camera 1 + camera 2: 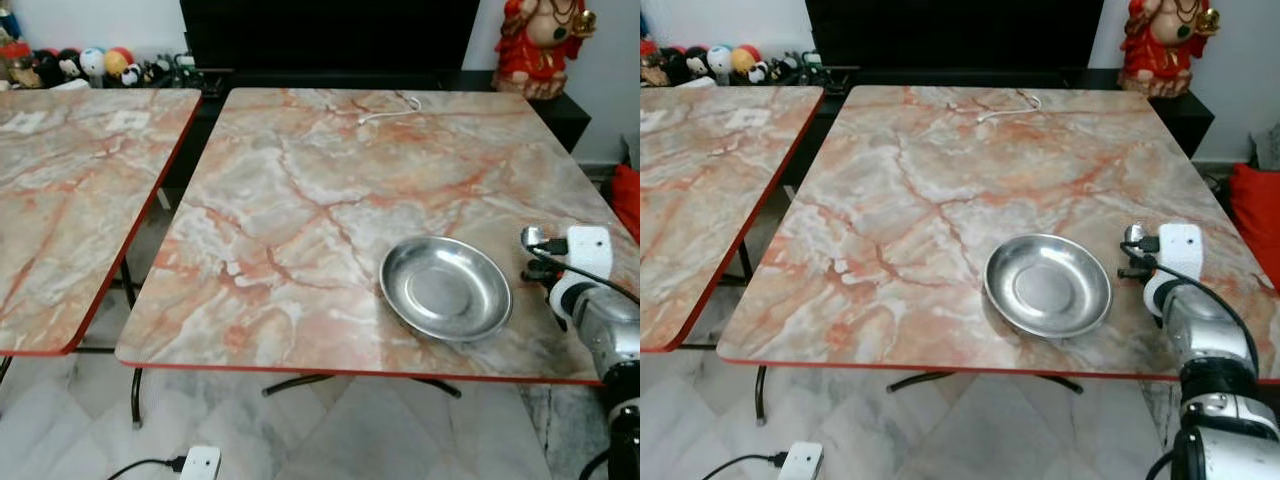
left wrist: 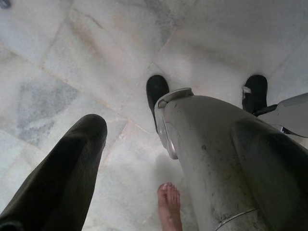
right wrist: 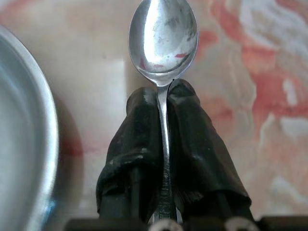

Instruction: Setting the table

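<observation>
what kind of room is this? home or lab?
Most likely a home living or dining area: two marble-pattern folding tables on a marble tile floor, a red figurine and small toys on a dark cabinet. A steel plate sits beside the right gripper, which holds a spoon.

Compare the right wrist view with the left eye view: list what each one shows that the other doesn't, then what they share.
Right wrist view alone: a spoon's handle clamped between the right gripper's two black fingers.

Left eye view alone: the whole marble-patterned table, a second table to its left, a white cable at the far edge, a red figurine, and the tiled floor.

Shared: the spoon's bowl, the steel plate, beside the right arm, and the marble surface under it.
</observation>
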Controlling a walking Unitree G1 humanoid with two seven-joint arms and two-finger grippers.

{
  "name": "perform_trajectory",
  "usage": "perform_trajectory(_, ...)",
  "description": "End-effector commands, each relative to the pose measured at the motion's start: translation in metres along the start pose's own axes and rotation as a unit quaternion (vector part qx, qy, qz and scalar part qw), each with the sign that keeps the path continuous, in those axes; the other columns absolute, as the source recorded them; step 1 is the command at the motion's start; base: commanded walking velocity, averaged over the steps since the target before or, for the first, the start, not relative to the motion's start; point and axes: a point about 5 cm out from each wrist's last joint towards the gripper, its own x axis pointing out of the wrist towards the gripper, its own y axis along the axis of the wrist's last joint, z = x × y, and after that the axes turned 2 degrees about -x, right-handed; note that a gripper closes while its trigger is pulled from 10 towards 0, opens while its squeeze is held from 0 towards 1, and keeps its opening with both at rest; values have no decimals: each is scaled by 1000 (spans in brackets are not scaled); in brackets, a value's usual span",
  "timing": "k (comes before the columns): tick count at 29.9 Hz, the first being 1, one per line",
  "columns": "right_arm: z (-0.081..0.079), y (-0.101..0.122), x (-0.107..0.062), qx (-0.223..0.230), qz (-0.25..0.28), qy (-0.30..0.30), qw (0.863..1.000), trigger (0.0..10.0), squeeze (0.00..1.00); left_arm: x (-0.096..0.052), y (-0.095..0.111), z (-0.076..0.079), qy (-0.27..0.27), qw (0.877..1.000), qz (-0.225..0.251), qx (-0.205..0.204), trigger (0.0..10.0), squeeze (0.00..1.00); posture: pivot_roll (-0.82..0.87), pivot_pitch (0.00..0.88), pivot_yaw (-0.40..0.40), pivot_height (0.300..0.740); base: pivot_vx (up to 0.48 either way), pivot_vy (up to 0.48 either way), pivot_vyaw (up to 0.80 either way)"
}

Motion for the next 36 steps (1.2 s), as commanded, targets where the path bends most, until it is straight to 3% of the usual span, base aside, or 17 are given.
perform_trajectory(1, -2, 0, 1, -15, -2, -1, 1000, 10000, 0, -1, -7, 0, -2, 1000, -15, 6, 10000, 0, 4, 68, -13, 740, 0, 0, 0)
perform_trajectory(36, -18, -15, 7, -4, -1, 27, 1000, 10000, 0, -1, -10, -1, -3, 1000, -17, 12, 10000, 0, 14, 59, -7, 740, 0, 0, 0)
